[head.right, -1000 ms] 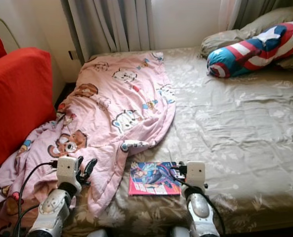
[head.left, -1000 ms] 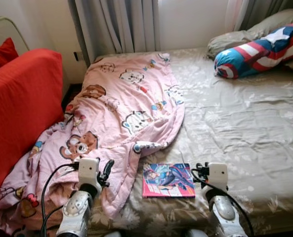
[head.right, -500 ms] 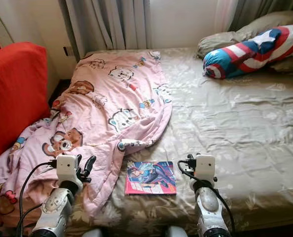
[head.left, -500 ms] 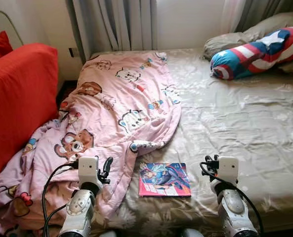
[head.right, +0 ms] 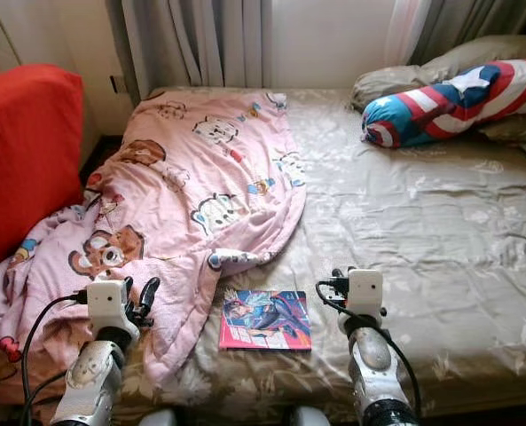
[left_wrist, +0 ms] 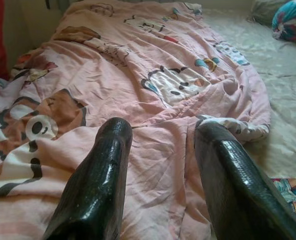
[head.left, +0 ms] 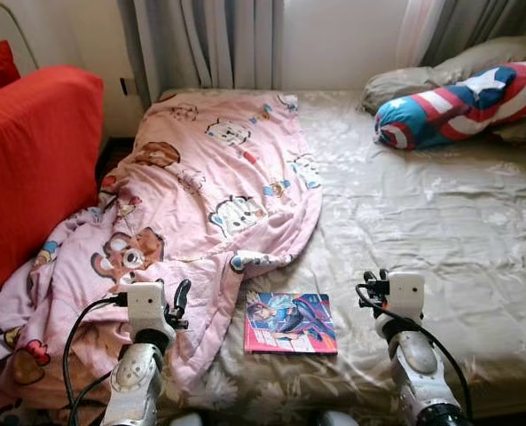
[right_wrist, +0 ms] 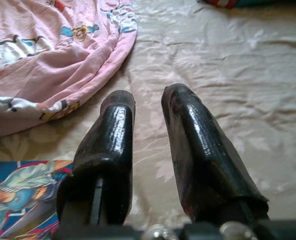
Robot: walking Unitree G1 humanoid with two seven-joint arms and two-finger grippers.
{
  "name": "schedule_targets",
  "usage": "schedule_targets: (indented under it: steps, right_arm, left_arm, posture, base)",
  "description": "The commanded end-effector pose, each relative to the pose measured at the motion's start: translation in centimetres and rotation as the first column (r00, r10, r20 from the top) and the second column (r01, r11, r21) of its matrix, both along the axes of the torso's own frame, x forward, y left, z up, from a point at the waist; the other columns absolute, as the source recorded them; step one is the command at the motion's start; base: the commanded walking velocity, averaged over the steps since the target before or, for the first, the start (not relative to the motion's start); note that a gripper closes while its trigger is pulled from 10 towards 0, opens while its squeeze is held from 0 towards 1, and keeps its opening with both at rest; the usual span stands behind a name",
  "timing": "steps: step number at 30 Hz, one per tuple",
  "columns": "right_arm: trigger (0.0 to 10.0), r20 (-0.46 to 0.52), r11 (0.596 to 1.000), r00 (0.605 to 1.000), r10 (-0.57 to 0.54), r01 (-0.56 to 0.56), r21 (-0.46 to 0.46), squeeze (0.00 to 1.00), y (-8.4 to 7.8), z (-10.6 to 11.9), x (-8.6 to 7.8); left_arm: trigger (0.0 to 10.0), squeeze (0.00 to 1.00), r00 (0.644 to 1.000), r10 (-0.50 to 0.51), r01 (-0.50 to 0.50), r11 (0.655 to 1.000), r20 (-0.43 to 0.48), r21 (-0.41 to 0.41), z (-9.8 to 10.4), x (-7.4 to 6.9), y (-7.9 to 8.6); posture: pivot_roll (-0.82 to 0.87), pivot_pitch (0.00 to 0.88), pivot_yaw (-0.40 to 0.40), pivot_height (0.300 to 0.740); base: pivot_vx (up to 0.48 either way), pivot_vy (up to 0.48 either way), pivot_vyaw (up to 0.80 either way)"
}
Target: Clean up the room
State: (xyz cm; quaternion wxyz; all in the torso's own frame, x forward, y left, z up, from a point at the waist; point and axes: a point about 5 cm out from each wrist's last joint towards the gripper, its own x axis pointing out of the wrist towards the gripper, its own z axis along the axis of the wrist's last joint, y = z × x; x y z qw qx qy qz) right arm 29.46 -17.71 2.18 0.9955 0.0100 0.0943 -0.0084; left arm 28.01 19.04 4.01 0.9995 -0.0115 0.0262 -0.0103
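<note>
A crumpled pink cartoon blanket (head.left: 218, 177) covers the left half of the bed and spills over its near left corner. A colourful comic book (head.left: 290, 322) lies flat on the beige sheet (head.left: 440, 222) near the front edge, just right of the blanket's hem. My left gripper (head.left: 176, 297) hovers open over the blanket's near part, and in the left wrist view its fingers (left_wrist: 110, 150) frame pink cloth with nothing between them. My right gripper (head.left: 373, 286) is to the right of the book, slightly open and empty, above bare sheet (right_wrist: 212, 60).
A red, white and blue bolster (head.left: 462, 102) lies on a grey pillow (head.left: 440, 71) at the bed's far right. A red sofa (head.left: 32, 169) stands close on the left. Grey curtains (head.left: 209, 40) hang behind the bed.
The whole view has shifted, so the camera moved. My right gripper now stands a little farther right of the book. The left gripper stays over the blanket.
</note>
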Motion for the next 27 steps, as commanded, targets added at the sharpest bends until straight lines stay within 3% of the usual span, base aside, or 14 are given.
schedule_targets:
  steps: [1, 9, 15, 27]
  right_arm:
    - [10.0, 0.001, 1.0, 1.0, -0.006, 0.006, 0.005, 0.0, 0.2, 0.0, 0.1]
    - [10.0, -0.022, 1.0, 1.0, 0.019, -0.019, 0.009, 0.0, 1.3, -0.3, 0.1]
    - [10.0, -0.017, 1.0, 1.0, 0.0, 0.0, -0.014, 0.0, 0.6, -0.1, 0.2]
    - [10.0, -0.069, 1.0, 0.998, 0.005, -0.004, 0.02, 0.0, 1.8, -1.1, -0.4]
  left_arm:
    - [10.0, 0.0, 1.0, -0.009, 0.009, 1.0, -0.002, 0.014, 0.2, -0.1, 0.0]
    - [10.0, 0.0, 1.0, -0.002, 0.002, 1.0, 0.01, 0.014, 0.6, -1.0, 0.0]
    - [10.0, 0.0, 1.0, 0.005, -0.005, 1.0, 0.028, 0.008, 1.2, -1.9, -0.1]
    - [10.0, 0.0, 1.0, -0.005, 0.006, 1.0, -0.026, 0.027, 0.8, -4.5, 0.1]
  posture:
    - [0.0, 0.083, -0.024, 0.641]
    - [0.04, 0.142, -0.031, 0.641]
    - [0.04, 0.198, -0.045, 0.632]
    - [0.07, 0.251, -0.006, 0.632]
  base:
    - [0.0, 0.0, 0.0]
    - [0.0, 0.0, 0.0]
    - [0.0, 0.0, 0.0]
    - [0.0, 0.0, 0.0]
